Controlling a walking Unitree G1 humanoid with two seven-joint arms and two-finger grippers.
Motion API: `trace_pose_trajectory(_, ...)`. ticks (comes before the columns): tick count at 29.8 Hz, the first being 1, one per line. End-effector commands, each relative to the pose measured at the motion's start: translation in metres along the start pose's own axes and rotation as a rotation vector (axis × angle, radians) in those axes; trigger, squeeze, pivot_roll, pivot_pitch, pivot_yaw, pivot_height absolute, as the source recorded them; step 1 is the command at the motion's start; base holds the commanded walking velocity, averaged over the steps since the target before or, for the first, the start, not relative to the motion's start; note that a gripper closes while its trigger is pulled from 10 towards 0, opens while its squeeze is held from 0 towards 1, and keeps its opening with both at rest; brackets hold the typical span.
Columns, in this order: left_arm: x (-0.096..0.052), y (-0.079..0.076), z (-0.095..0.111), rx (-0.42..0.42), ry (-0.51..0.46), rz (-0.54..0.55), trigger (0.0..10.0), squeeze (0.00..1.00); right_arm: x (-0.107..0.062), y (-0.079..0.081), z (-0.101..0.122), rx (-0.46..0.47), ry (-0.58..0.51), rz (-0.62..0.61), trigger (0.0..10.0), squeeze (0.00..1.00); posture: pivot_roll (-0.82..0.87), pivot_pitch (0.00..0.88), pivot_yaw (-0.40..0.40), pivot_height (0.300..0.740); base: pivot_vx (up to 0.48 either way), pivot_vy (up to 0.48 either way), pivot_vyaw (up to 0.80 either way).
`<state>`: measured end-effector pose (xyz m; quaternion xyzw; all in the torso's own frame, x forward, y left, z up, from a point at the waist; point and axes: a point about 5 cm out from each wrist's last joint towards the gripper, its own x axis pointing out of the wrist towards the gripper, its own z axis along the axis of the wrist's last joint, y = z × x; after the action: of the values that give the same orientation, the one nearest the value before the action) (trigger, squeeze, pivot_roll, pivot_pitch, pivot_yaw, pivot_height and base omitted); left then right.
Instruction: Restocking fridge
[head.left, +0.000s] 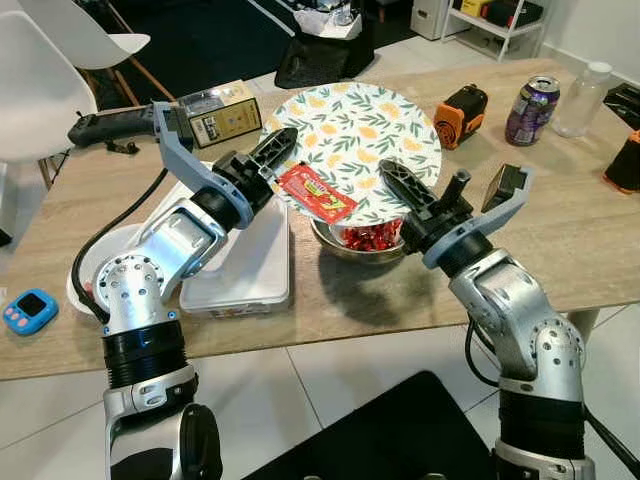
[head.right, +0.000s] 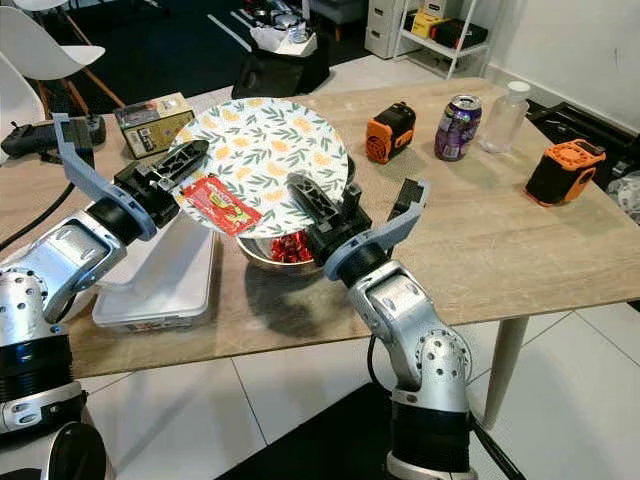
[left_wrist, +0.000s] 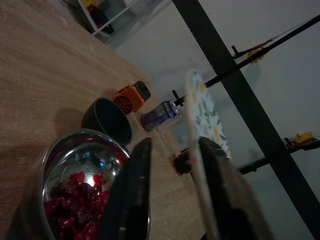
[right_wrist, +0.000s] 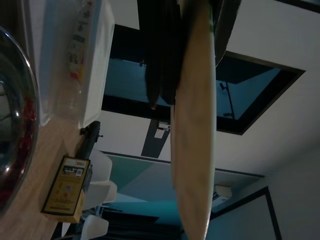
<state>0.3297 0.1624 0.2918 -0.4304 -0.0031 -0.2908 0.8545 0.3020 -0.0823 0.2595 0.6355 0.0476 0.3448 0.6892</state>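
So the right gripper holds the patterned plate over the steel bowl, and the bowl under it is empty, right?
Not empty. The right gripper does hold the patterned plate over the steel bowl, but the left wrist view shows red wrapped pieces inside it.

Shiny metal bowl (head.left: 345, 245); matt wood table (head.left: 560, 230); glossy plate (head.left: 355, 150).

On the wooden table (head.left: 560, 235) stand a purple can (head.left: 531, 109), a clear bottle (head.left: 581, 98) beside it, an orange-and-black device (head.left: 460, 114) and a yellow box (head.left: 220, 112).
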Motion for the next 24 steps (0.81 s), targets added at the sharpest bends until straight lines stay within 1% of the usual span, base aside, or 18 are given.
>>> trace_pose_trajectory(1,0.000,-0.002,0.002,0.008,-0.007,0.003,0.0,0.00,0.007,0.003,-0.028,0.142,0.021,0.065,10.0,0.00,0.04,0.169,0.045,0.737,0.000,0.000,0.00)
trace_pose_trajectory(6,0.001,-0.011,0.006,0.000,-0.020,-0.034,0.0,0.00,0.006,-0.003,-0.028,0.136,0.023,0.033,10.0,0.00,0.04,0.169,0.045,0.737,0.000,0.000,0.00)
trace_pose_trajectory(8,0.001,-0.015,0.005,-0.010,-0.023,-0.054,0.0,0.00,0.006,-0.007,-0.028,0.113,0.022,-0.002,10.0,0.00,0.04,0.173,0.044,0.737,0.000,0.000,0.00)
trace_pose_trajectory(9,0.001,-0.015,0.005,-0.010,-0.023,-0.054,0.0,0.00,0.006,-0.007,-0.028,0.113,0.022,-0.002,10.0,0.00,0.04,0.173,0.044,0.737,0.000,0.000,0.00)
trace_pose_trajectory(12,0.001,-0.018,0.003,-0.021,-0.023,-0.061,0.0,0.00,0.006,-0.013,-0.028,0.074,0.020,-0.041,10.0,0.00,0.04,0.173,0.044,0.737,0.000,0.000,0.00)
trace_pose_trajectory(18,0.002,-0.021,-0.002,-0.039,-0.014,-0.074,0.0,0.00,0.007,-0.014,-0.028,0.071,0.019,-0.044,10.0,0.00,0.04,0.173,0.044,0.737,0.000,0.000,0.00)
trace_pose_trajectory(19,0.002,-0.022,-0.005,-0.044,-0.009,-0.077,0.0,0.00,0.007,-0.014,-0.028,0.064,0.020,-0.046,10.0,0.00,0.04,0.173,0.044,0.737,0.000,0.000,0.00)
trace_pose_trajectory(21,0.002,-0.022,-0.008,-0.055,-0.002,-0.070,0.0,0.00,0.009,-0.015,-0.027,0.007,0.025,-0.069,10.0,0.00,0.04,0.173,0.043,0.737,0.000,0.000,0.00)
trace_pose_trajectory(24,0.003,-0.021,-0.008,-0.064,-0.001,-0.063,0.0,0.00,0.009,-0.015,-0.027,-0.002,0.022,-0.069,10.0,0.00,0.04,0.173,0.042,0.737,0.000,0.000,0.00)
